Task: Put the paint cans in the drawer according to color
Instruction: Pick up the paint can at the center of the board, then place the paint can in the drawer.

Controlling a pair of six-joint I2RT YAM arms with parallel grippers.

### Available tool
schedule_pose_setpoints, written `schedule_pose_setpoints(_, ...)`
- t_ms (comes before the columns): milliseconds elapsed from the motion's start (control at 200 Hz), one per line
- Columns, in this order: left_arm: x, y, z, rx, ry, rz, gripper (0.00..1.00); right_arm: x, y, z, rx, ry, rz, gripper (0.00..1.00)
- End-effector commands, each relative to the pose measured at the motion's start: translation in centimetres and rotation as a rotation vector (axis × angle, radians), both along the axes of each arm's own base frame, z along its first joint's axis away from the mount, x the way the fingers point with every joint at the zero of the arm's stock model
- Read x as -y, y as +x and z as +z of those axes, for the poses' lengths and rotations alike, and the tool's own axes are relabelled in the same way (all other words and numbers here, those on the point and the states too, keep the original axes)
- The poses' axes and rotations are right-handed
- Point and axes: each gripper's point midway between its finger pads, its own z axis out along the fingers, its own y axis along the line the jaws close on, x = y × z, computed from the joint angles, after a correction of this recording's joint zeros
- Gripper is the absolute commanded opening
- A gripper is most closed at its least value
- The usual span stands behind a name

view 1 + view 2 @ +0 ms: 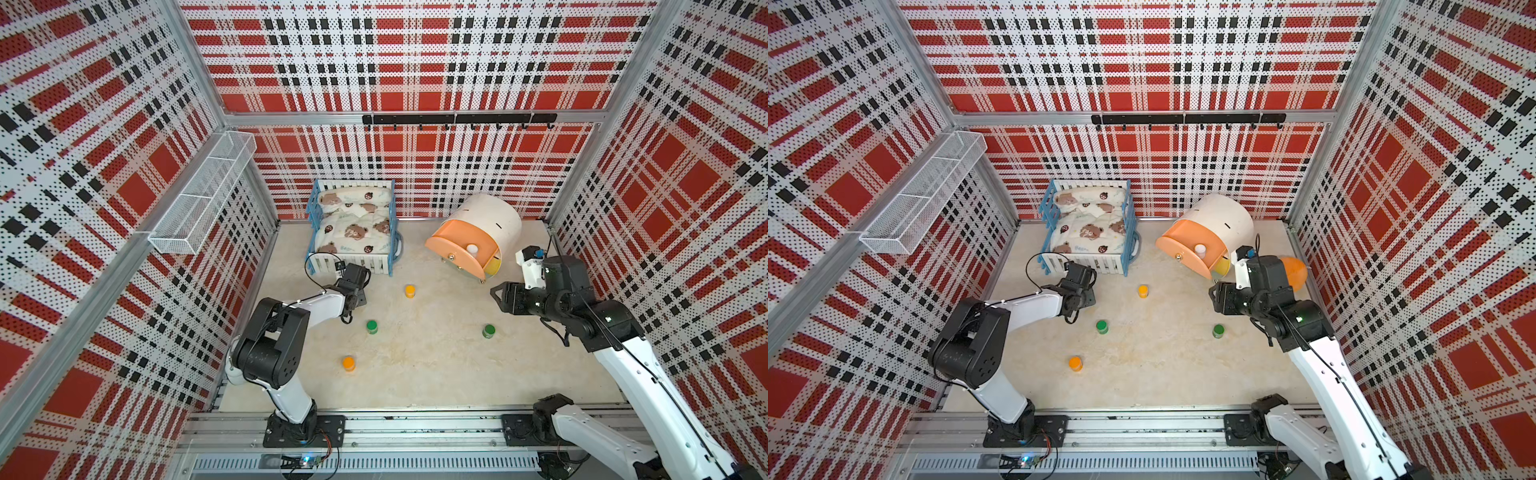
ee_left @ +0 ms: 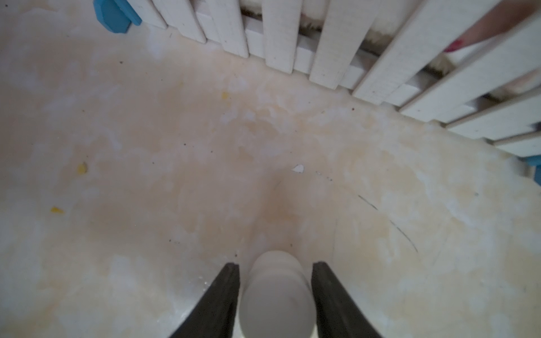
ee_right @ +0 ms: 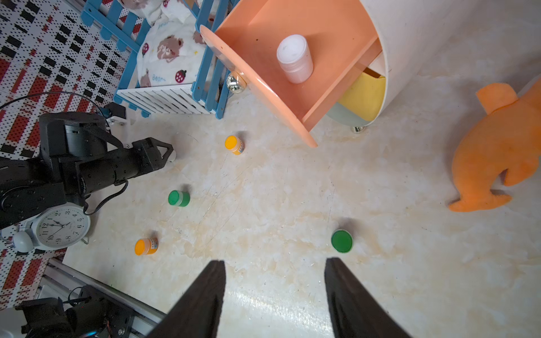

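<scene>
1. Left gripper [image 2: 275, 264] straddles a white paint can [image 2: 276, 295] on the tabletop [image 2: 146, 146] by the crib [image 2: 330, 44]; whether it clamps, I cannot tell.
2. Right gripper [image 3: 274, 260] hangs open, empty.
3. Second white paint can [image 3: 294, 58] stands in the orange drawer [image 3: 322, 29].
4. Orange paint cans [image 1: 410, 291] [image 1: 348, 363] and green paint cans [image 1: 372, 326] [image 1: 488, 331] stand scattered on the tabletop.

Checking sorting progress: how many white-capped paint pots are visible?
2. One white-capped round pot stands in the open orange drawer; the other sits between the left gripper's fingers.

Both arms reached forward.
My left claw [image 2: 275, 264] points down, jaws narrowly apart; my right claw [image 3: 275, 262] hangs higher, jaws wide.
</scene>
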Motion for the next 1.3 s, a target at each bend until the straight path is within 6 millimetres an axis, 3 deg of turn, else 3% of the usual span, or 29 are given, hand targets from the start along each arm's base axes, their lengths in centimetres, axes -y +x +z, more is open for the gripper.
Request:
schedule_pose_setpoints(0, 0.0, 0.2, 0.2, 0.014, -0.012, -0.003, 0.45, 0.5, -0.2, -0.4, -0.005, -0.01, -0.019, 0.61)
schedule_pose_setpoints(155, -0.1, 0.1, 0.3, 0.017, -0.013, -0.004, 0.38, 0.7, -0.2, -0.7, -0.011, -0.018, -0.028, 0.6)
schedule_pose_setpoints(351, 0.4, 0.2, 3.3, 0.069, 0.004, -0.01, 0.3, 1.1, 0.1, -0.1, 0.003, -0.019, -0.058, 0.58)
schedule_pose_setpoints(486, 1.5, 0.4, 7.2, 0.126, 0.036, -0.025, 0.29, 1.5, 0.5, 1.0, 0.031, -0.022, -0.091, 0.57)
schedule_pose_setpoints(636, 3.8, 0.8, 13.4, 0.236, 0.046, -0.056, 0.27, 3.1, 1.5, 2.5, 0.071, -0.054, -0.161, 0.57)
schedule_pose_setpoints(822, 7.9, 1.5, 21.5, 0.347, 0.075, -0.114, 0.27, 5.3, 3.3, 5.0, 0.096, -0.064, -0.221, 0.57)
schedule_pose_setpoints(1057, 14.0, 1.7, 29.3, 0.466, 0.05, -0.218, 0.26, 5.9, 4.7, 10.3, 0.227, -0.029, -0.245, 0.57)
schedule_pose_setpoints(1298, 21.3, 2.5, 33.2, 0.538, -0.007, -0.374, 0.26, 5.1, 6.7, 14.9, 0.381, 0.04, -0.228, 0.57)
